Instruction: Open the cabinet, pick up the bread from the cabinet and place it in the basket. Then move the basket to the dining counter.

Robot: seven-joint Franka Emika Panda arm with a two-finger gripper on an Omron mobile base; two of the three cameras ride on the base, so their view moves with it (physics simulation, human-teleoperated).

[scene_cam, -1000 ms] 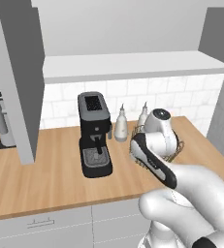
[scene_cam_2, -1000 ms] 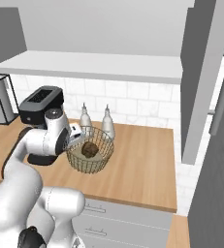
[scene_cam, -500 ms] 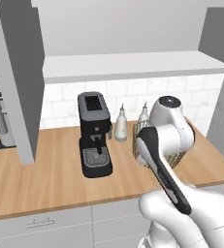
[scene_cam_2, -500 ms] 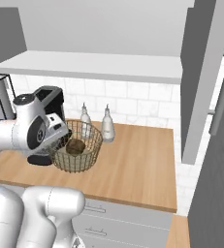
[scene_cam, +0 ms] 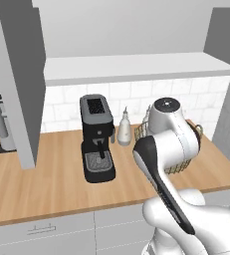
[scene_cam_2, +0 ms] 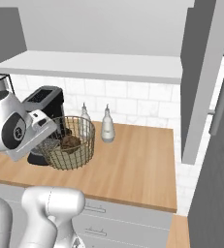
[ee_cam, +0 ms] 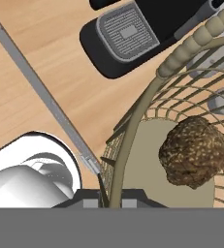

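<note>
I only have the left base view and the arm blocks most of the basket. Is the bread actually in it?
Observer: Yes. In the hand view the bread lies on the floor of the basket.
Operator: Has the gripper got hold of it?
Observer: The gripper is shut on the basket's rim wire, which runs up from between its tips.
Operator: What stands behind the basket?
Observer: In the right base view, two pale bottles stand against the tiled wall, and the coffee machine is at the basket's left.
</note>
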